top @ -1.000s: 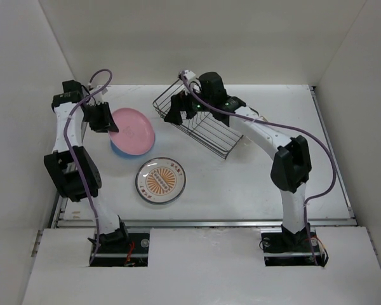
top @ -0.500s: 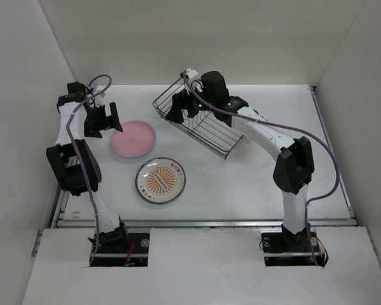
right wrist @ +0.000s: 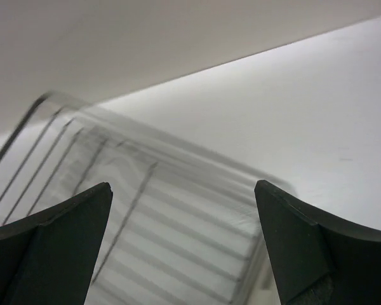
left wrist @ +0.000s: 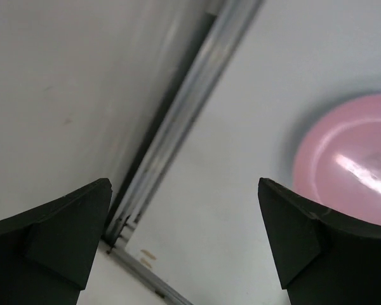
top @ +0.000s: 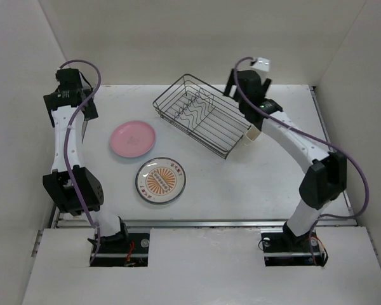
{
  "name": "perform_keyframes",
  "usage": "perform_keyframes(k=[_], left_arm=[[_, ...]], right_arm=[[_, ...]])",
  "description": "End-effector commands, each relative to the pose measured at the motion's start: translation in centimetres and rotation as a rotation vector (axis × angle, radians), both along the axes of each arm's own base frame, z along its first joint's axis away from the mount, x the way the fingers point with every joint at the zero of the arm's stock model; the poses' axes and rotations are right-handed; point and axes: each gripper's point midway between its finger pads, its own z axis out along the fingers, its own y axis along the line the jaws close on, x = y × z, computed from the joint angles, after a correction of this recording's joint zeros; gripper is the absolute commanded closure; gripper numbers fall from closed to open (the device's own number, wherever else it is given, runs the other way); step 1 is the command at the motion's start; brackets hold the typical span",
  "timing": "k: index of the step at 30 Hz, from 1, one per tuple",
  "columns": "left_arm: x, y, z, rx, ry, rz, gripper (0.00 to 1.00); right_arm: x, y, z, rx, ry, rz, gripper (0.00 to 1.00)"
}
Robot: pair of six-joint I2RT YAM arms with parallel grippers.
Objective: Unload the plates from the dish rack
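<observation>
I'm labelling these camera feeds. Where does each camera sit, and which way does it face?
Top external: high behind the bases, looking down on the table; the left arm and right arm both show.
Left wrist: on the left arm, facing down past its open jaws at the pink plate.
Right wrist: on the right arm, facing past its open jaws at the dish rack.
Shared: top and left wrist both show the pink plate; top and right wrist, the rack.
</observation>
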Motion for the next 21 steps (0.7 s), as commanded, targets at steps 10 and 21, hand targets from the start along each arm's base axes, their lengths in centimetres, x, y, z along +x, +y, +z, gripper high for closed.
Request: perform_keyframes(k=[10,21], left_arm=[[-5.5,7.5,2.8,0.292,-0.042,0.446,0.0],[-4.8,6.6,2.2,0.227,-0.05,0.403,0.0]], right_arm=[[-5.5,-22.1,6.2,-0.16,-0.188,-0.976,0.0],[-8.1,-21.5,6.8,-0.249,-0.244,-1.145,0.0]])
